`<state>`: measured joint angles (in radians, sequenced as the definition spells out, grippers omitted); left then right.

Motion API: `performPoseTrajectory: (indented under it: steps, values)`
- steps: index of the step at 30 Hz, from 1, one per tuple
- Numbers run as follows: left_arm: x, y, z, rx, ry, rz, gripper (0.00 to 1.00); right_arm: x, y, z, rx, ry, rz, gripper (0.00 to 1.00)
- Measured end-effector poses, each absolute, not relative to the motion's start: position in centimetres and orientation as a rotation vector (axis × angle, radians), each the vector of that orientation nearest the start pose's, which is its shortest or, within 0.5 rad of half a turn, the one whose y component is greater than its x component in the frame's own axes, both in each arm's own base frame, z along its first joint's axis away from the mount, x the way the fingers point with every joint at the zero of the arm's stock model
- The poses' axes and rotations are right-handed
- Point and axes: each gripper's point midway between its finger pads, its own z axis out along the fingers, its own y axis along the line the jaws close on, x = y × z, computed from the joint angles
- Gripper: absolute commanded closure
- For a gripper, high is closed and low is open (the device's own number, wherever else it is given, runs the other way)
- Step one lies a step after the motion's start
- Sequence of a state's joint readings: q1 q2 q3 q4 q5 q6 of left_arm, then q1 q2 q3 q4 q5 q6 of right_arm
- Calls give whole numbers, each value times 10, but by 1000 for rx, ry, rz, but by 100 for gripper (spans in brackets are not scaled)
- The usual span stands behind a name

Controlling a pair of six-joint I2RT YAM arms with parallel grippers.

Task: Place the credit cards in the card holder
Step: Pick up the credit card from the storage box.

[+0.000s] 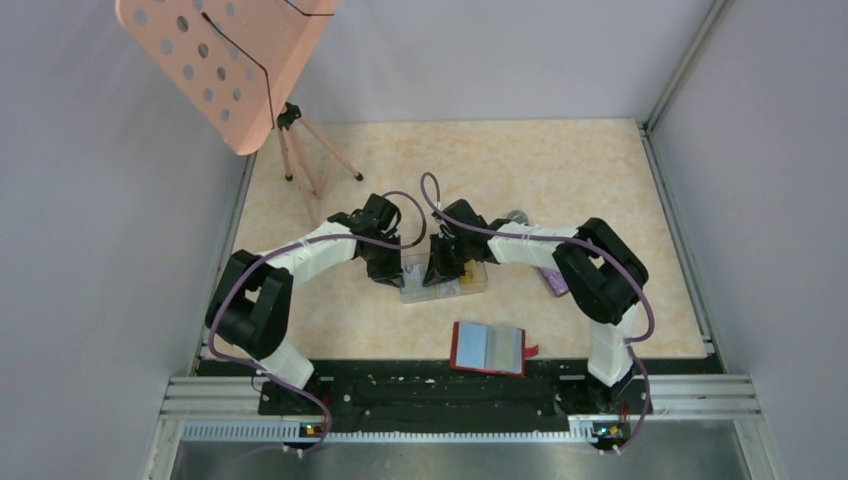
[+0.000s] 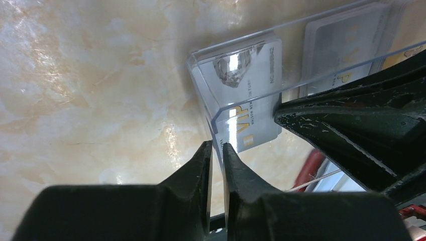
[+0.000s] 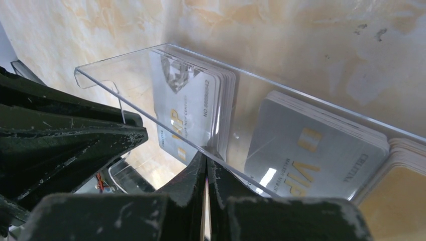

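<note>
top external: left gripper [image 2: 217, 150] nearly closed on tray [image 1: 472, 284] wall; right gripper [image 3: 206, 163] closed at cards [image 3: 186, 110], hold unclear. light, stiff, slick; best nipped by exposed edge. wallet [image 1: 487, 348] at tray's 6 o'clock.

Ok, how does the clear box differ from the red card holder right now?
The clear box is see-through and shows stacked credit cards inside; the red card holder is opaque and lies open. The clear box sits under the left gripper and right gripper; the red card holder lies by the near edge of the table, apart from both. Both rest on that table.
</note>
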<state>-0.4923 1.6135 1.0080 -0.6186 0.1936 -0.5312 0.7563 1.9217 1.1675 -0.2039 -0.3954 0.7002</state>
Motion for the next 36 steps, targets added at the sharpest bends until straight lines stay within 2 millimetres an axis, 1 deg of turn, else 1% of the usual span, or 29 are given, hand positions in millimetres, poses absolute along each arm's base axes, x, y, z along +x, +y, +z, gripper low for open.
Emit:
performPoseTrajectory:
  steps: [10, 14, 18, 23, 26, 31, 36]
  values:
    - [252, -197, 47, -6, 2894, -492, 86, 251, 368, 38, -246, 2769, 1020, 100]
    - [252, -196, 47, -5, 2895, -486, 86, 250, 370, 42, -223, 2772, 1049, 100]
    - [252, -196, 47, -4, 2895, -484, 86, 249, 372, 51, -214, 2761, 1073, 100]
    - [252, -196, 46, -5, 2895, -483, 86, 249, 379, 70, -220, 2715, 1151, 100]
    - [252, -196, 46, -5, 2895, -483, 86, 250, 385, 76, -225, 2687, 1187, 95]
    - [252, -196, 46, -5, 2895, -483, 86, 252, 387, 79, -219, 2673, 1206, 88]
    - [252, -195, 46, -5, 2895, -483, 86, 253, 391, 83, -225, 2653, 1236, 84]
